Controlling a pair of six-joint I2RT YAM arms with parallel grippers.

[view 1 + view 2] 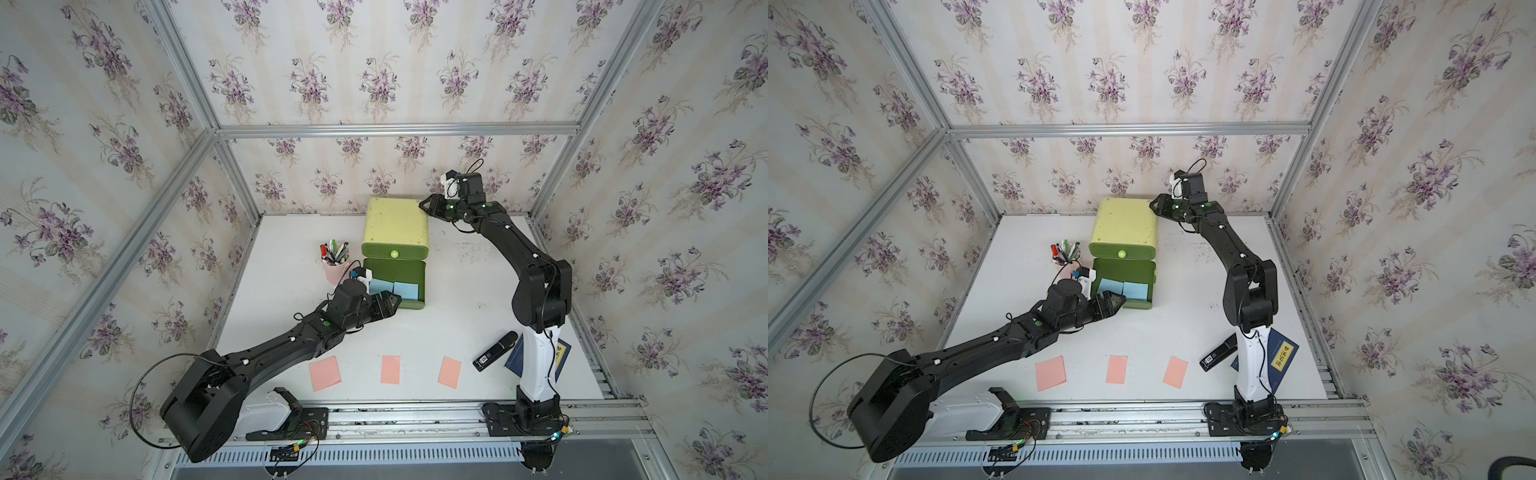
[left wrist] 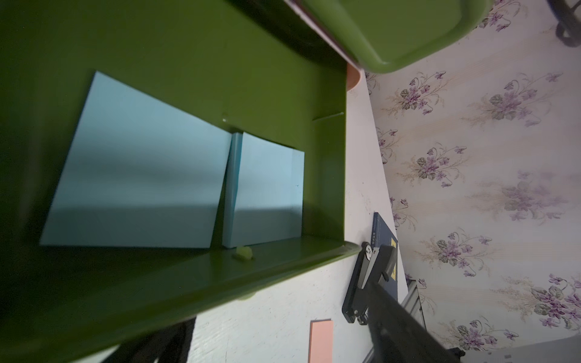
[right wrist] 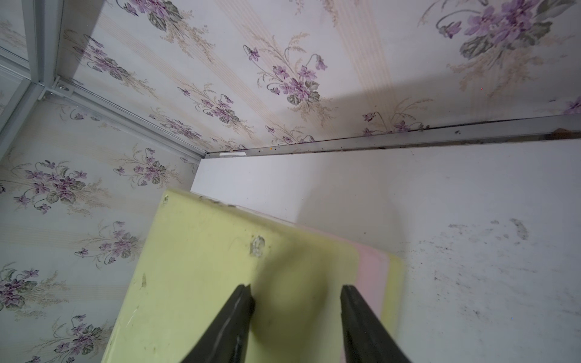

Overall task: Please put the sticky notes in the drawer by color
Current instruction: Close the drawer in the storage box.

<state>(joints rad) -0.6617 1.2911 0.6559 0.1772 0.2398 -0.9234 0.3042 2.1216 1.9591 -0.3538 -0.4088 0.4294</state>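
Chest [image 1: 395,222]: standing at the back of the white surface [image 1: 457,270], with its top drawer [image 1: 394,249] sitting shut.
Open drawer [image 1: 395,268]: sticking out toward me from under the top drawer. I cannot tell which lower level it is.
Blue notes [image 1: 406,289]: two are lying flat, side by side, at the front end of the open drawer. In my left wrist view their near edges are meeting.
Pink notes [image 1: 390,369]: three are lying in a row on the surface near its front edge, spaced apart from each other and well apart from the chest.
Left fingers [image 1: 392,301]: I am hovering at the front left corner of the open drawer, spread wide and pinching nothing.
Right fingers [image 1: 427,205]: I am reaching to the back right corner of the chest's top, with a gap showing between them and nothing in it. I cannot tell whether they are touching the shell.
Pen cup [image 1: 334,272]: standing just left of the open drawer.
Stapler [image 1: 496,351], blue book [image 1: 1285,351]: lying by my right arm's base.
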